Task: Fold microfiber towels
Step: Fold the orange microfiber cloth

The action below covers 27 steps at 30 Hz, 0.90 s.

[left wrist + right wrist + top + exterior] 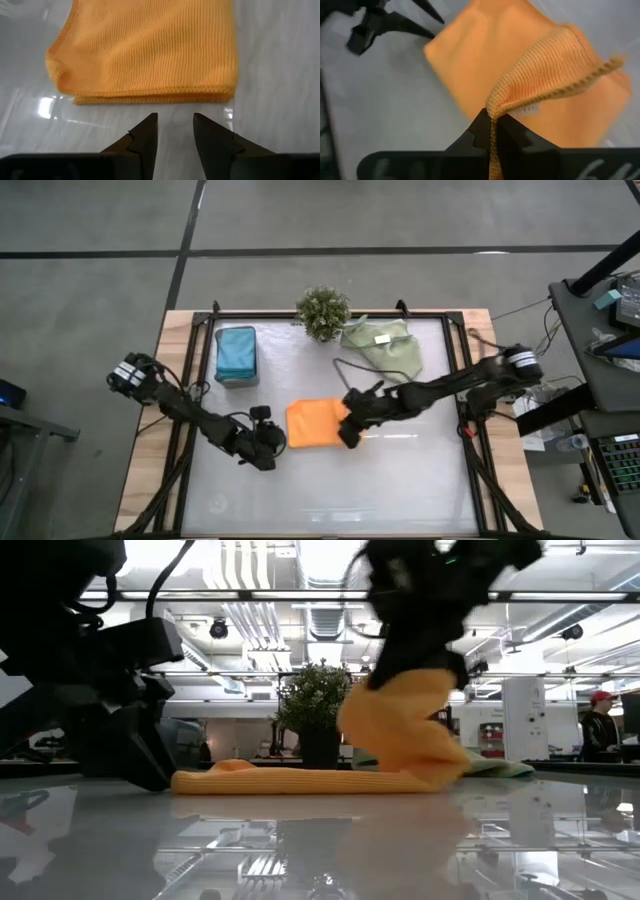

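A bright orange microfiber towel (312,423) lies folded in the middle of the table. Its right part is raised in the low view (405,720), and its left part rests flat on the table top (290,780). My right gripper (349,435) is at the towel's right edge and is shut on it (492,125). My left gripper (275,442) stands low beside the towel's left edge. It is open, and its fingertips (175,125) stop just short of the hemmed edge (150,95) with nothing between them. My right gripper pinches the orange towel's hemmed edge (520,102) between its two fingers, on the towel's right side. Whether it has one layer or several, I cannot tell. The fingers slant down from the table's right. The held part is lifted and curls over slack, while the rest lies on the table.
A folded teal towel stack (236,355) sits at the far left. A crumpled sage-green towel (385,348) with a white tag lies at the far right. A small plant (323,311) stands at the far edge between them. Bare table (330,490) stretches toward the near edge.
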Tool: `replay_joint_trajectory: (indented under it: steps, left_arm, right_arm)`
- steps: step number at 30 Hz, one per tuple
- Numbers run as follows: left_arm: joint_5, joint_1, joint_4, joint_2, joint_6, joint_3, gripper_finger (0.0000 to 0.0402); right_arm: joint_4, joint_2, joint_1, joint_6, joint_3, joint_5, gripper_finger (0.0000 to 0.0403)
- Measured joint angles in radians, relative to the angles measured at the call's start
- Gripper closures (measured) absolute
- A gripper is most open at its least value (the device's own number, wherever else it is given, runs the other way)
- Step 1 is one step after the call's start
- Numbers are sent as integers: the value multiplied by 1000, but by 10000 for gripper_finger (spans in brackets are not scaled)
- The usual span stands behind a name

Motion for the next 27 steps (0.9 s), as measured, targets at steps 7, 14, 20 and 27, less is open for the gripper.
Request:
replay_joint_trajectory:
  steps: [7, 14, 20, 27]
  left_arm:
    - [-18, 0, 25, 14, 0, 0, 290]
    - [-18, 0, 29, 15, 1, 0, 290]
    - [-20, 0, 32, 15, 1, 0, 290]
    - [-31, 0, 33, 15, 1, 0, 290]
  right_arm:
    - [2, 223, -34, -127, 222, 20, 394]
    - [-29, 362, -62, -189, 348, 27, 391]
    - [-26, 412, -64, -210, 382, 25, 389]
    - [-7, 430, -66, -208, 388, 26, 327]
